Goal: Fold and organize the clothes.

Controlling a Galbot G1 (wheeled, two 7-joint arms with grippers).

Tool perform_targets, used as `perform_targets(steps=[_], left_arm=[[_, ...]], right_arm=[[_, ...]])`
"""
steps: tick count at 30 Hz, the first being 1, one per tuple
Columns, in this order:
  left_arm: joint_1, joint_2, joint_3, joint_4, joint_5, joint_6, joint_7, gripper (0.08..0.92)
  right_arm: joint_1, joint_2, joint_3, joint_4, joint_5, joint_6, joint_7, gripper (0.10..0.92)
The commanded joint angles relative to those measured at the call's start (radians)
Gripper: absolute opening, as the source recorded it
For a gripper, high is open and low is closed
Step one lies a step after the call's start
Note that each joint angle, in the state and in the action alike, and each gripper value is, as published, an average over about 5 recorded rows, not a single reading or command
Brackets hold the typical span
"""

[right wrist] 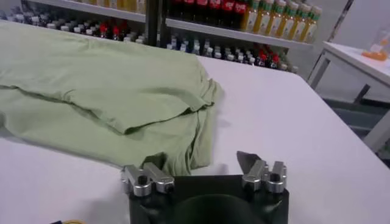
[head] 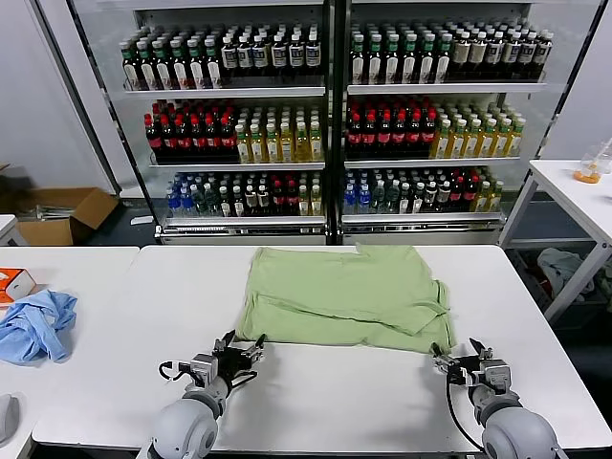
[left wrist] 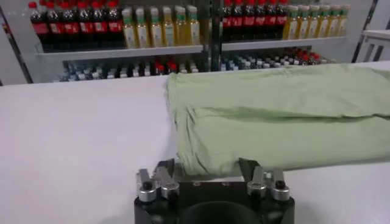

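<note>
The light green shirt [head: 344, 296] lies folded on the white table [head: 316, 402], back side up, with no graphic or buttons showing. My left gripper [head: 244, 349] is open at the shirt's near left corner [left wrist: 189, 164], the hem lying between its fingers. My right gripper [head: 457, 361] is open at the shirt's near right corner [right wrist: 183, 159], one finger over the fabric edge and the other over bare table. Neither gripper holds anything.
A smaller light blue garment [head: 36, 325] and an orange-and-white box [head: 13, 283] lie on the table to the left. Shelves of bottles [head: 325, 115] stand behind the table. Another white table [head: 574, 191] stands at the far right.
</note>
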Motion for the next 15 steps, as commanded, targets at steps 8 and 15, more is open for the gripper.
perform_targets(steps=[8,15], left_arm=[[0.000,0.001,-0.002,0.007,-0.016,0.002,0.001,0.360],[0.003,0.004,-0.007,0.006,-0.030,-0.015,0.007,0.178]], right_arm=[[0.005,0.002,-0.016,-0.019,0.062,-0.014,-0.005,0.412],[0.019,-0.003,-0.026,-0.026,0.062,-0.001,-0.017,0.213]])
